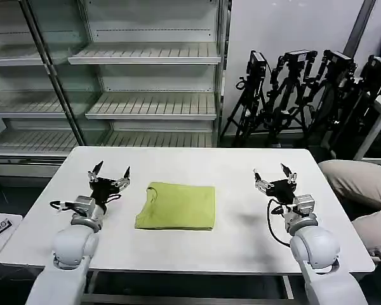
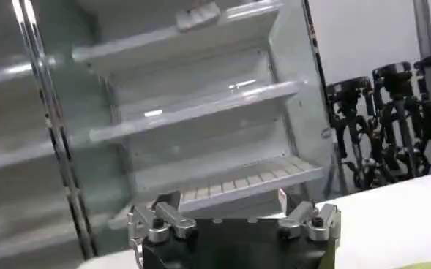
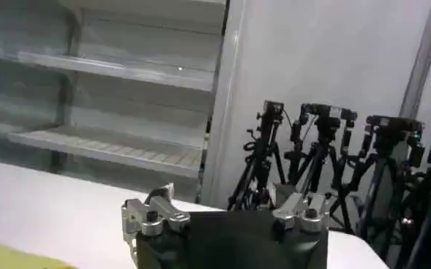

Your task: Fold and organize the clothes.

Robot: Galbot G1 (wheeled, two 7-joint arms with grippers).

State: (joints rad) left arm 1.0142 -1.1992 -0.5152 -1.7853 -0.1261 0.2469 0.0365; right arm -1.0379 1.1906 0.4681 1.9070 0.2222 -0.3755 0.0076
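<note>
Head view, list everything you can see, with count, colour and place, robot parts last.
T-shirt: one, lime yellow-green, folded into a rectangle, lying flat at the table's middle.
Table: one, white, in front of the robot.
Shelving: empty pale metal racks, behind the table at the left.
Tripods: several, black, behind the table at the right.
Beige trousers: a person's legs, past the table's right edge.
Left claw: one, black and silver, open, raised left of the T-shirt, holding nothing.
Right claw: one, black and silver, open, raised right of the T-shirt, holding nothing.
</note>
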